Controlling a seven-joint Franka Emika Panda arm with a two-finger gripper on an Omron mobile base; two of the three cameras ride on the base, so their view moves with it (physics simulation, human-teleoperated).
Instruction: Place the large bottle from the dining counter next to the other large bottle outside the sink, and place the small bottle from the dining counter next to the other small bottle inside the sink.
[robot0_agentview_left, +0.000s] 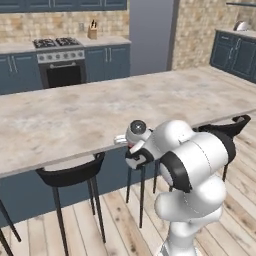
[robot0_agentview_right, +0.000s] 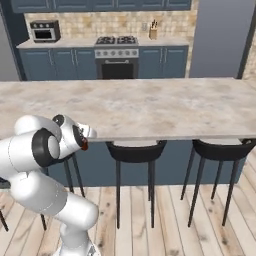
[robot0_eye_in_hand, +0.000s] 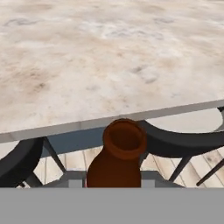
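The small bottle (robot0_eye_in_hand: 114, 162) is reddish-brown with an open mouth and stands up between my fingers in the hand view. My gripper (robot0_eye_in_hand: 114, 183) is shut on its body. The hand is tucked close to the arm, just off the near edge of the dining counter (robot0_agentview_left: 75, 115) and above the stools. In the left base view the gripper (robot0_agentview_left: 133, 151) shows a red speck of the bottle beside it. It sits likewise at the counter's edge (robot0_agentview_right: 150, 105) in the right base view, as gripper (robot0_agentview_right: 84, 143). The marbled counter top (robot0_eye_in_hand: 87, 65) stretches ahead, bare. The large bottle and the sink are out of view.
Black round stools (robot0_agentview_left: 72, 175) (robot0_agentview_right: 135, 150) (robot0_eye_in_hand: 175, 141) stand along the island's near side, under my hand. Beyond the island are the stove (robot0_agentview_left: 60, 62) (robot0_agentview_right: 117, 57), blue wall cabinets (robot0_agentview_right: 55, 62), a knife block (robot0_agentview_left: 92, 31) and a microwave (robot0_agentview_right: 44, 32).
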